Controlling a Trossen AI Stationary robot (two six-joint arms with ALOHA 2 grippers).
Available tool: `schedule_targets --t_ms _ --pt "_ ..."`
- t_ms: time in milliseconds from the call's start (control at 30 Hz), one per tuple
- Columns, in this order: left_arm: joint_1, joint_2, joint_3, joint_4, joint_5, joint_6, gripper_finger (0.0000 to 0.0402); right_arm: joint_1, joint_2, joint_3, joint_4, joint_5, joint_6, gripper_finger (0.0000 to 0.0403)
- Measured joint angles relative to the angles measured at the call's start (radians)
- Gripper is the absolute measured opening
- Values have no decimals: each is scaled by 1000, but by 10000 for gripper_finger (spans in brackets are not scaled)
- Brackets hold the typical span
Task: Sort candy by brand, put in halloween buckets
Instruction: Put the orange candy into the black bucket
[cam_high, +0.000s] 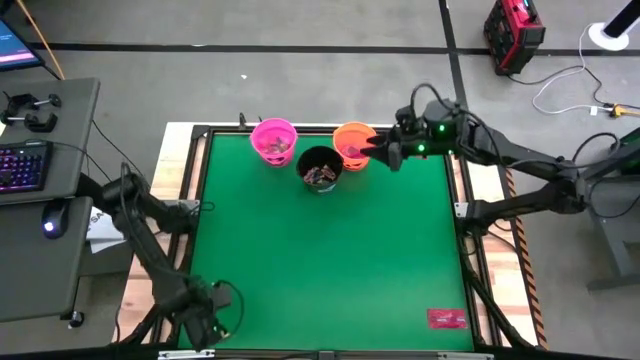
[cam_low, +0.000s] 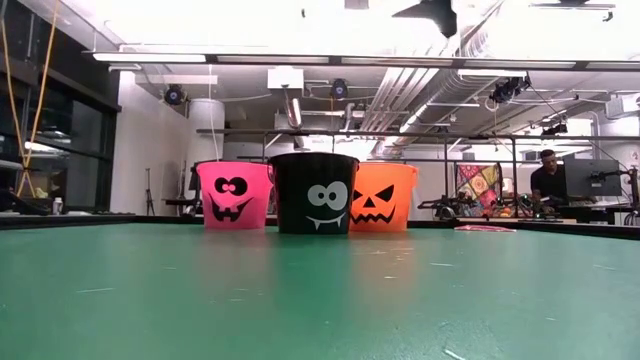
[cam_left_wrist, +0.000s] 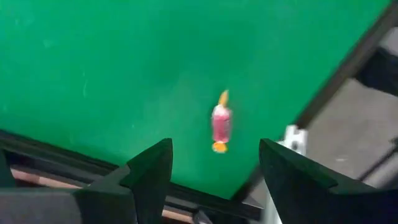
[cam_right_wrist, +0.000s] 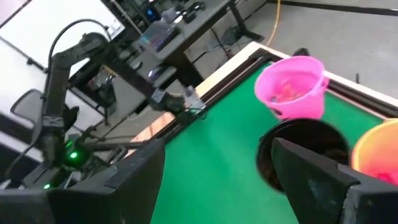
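Three halloween buckets stand in a row at the table's far edge: pink, black and orange, with candy inside the pink and black ones. My right gripper hovers open, beside and above the orange bucket. My left gripper is at the near left corner, pointing down and open. Between and below its fingers, a small pink candy with yellow twisted ends lies on the green mat, untouched. A flat red packet lies near the near right corner.
The mat's black frame and a white corner bracket run close to the small candy. A desk with keyboard and mouse stands left of the table. A person sits far behind the table.
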Motion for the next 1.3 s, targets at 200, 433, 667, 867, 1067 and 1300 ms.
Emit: schedule_targets --t_ms 200,433,667,867,1067,1300 --pt "-59 106 0 21 16 0 229 109 0 0 -1 121 28 287" --pt "-61 208 0 68 15 44 229 156 0 0 -3 202 68 287" --pt "-56 246 3 121 46 36 199 158 0 0 -4 206 68 287" --pt "-45 162 -2 111 -4 12 24 158 0 0 -4 206 65 287" --pt "16 -54 -1 -55 -196 22 13 156 0 0 -4 206 57 287" --pt "360 -302 0 -65 -616 380 8 139 0 0 -3 267 19 287"
